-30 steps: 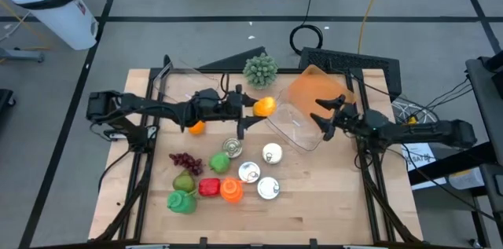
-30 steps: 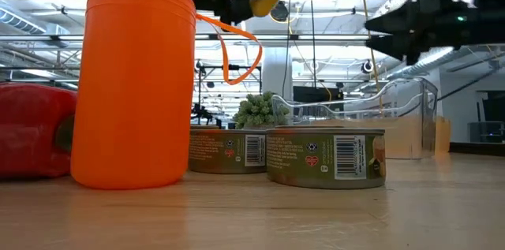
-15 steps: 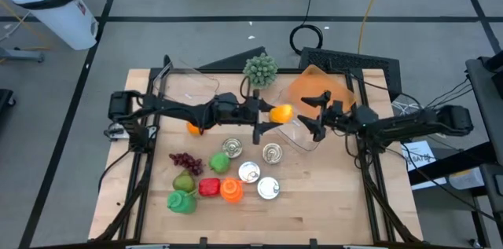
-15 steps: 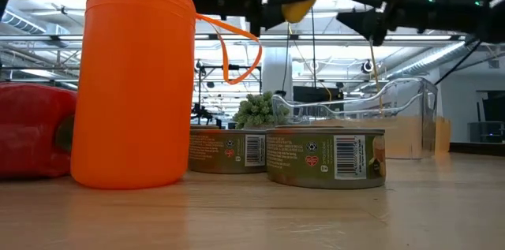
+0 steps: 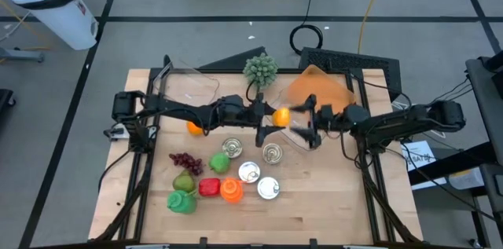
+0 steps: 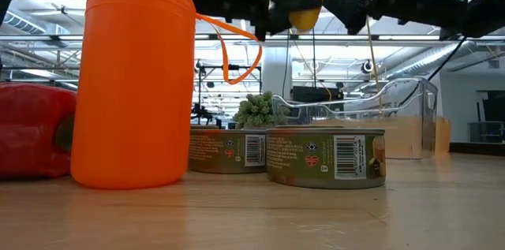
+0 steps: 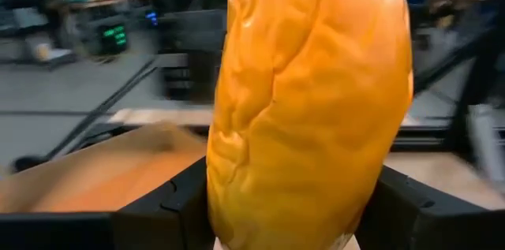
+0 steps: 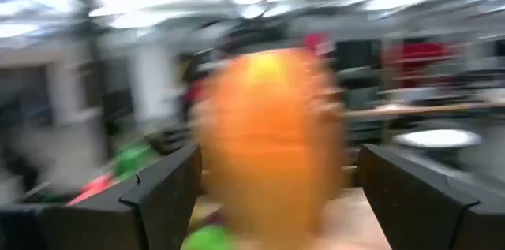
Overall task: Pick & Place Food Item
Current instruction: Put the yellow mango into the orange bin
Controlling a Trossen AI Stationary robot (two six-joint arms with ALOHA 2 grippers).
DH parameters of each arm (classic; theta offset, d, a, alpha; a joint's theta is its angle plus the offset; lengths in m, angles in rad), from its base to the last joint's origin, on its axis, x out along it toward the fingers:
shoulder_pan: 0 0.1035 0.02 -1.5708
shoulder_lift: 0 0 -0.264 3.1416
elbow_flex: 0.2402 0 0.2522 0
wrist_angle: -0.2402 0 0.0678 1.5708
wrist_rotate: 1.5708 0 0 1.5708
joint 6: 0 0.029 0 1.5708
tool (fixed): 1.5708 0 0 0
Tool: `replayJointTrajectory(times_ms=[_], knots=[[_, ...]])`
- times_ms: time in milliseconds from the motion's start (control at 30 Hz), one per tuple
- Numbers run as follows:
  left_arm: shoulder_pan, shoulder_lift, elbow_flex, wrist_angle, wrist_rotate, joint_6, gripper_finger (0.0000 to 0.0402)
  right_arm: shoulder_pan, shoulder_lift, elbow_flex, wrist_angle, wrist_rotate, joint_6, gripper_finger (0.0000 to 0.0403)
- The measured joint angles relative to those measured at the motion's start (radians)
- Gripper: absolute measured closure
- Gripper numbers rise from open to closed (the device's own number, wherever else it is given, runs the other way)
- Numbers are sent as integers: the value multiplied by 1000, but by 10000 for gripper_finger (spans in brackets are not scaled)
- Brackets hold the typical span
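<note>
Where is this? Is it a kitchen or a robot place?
Probably a robot lab or workshop, not a kitchen. A wooden table sits on a grey floor with cables lying about, two robot arms work over play food and cans, and the low view shows a big hall with ceiling lights.

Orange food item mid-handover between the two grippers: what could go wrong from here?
1. The left gripper holds the orange food item in mid-air while the open right gripper closes in around it; releasing before the right has closed could drop it.
2. A fall would likely land among the cans below.
3. The two grippers sit very close together, so their fingers could collide.
</note>
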Motion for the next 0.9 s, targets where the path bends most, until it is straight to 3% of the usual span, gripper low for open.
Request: replayJointTrajectory(times_ms=[167,367,900], knots=[[-2,0,0,-5,11,2,169,-2,-1,0,13,-88,-5,78],[-1,0,0,3,-5,2,169,-1,15,0,38,49,-50,78],[-3,0,0,-60,-3,-19,170,-2,229,152,9,93,-121,83]])
